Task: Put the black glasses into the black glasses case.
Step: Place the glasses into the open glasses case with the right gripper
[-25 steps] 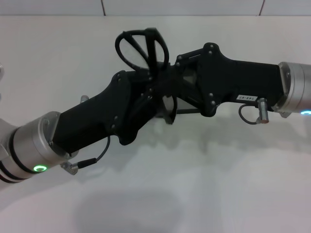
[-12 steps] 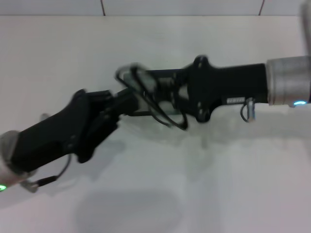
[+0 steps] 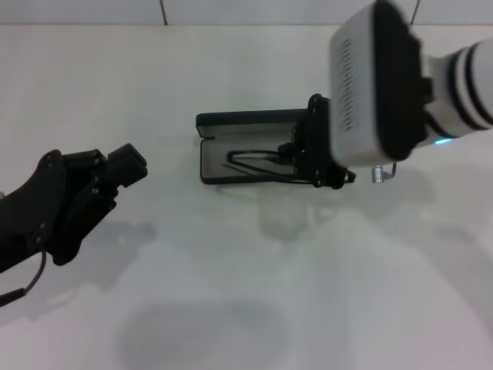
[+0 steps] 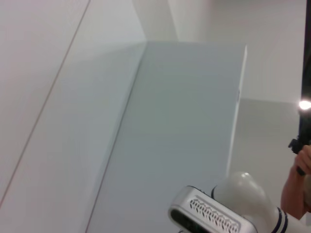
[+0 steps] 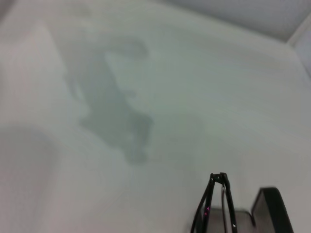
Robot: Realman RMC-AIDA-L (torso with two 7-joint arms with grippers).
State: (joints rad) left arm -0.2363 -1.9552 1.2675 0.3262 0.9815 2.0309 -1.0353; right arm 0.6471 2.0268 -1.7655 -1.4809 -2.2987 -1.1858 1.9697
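The left gripper (image 3: pixel 131 163) is sitting well left of the black glasses case (image 3: pixel 231 146), fingers closed on nothing. Black glasses (image 3: pixel 258 166) are held above the open case on the counter (image 3: pixel 231 293). Right gripper (image 3: pixel 296 158) is hanging at the case's right end; its fingers are closed on the glasses.

Work surface: a plain white table (image 3: pixel 254 293), matte finish, carrying soft grey shadows at several spots in the head view and a large irregular one in the right wrist view. At the far edge of the table stands a white wall (image 3: pixel 293 11) with two thin dark seams running up it (one toward the left, one toward the right). The left wrist view takes in a pale room: a broad white panel (image 4: pixel 180 126) with a straight edge, and a person's bare forearm (image 4: pixel 297 187) at the margin, below a small bright light (image 4: pixel 304 104).
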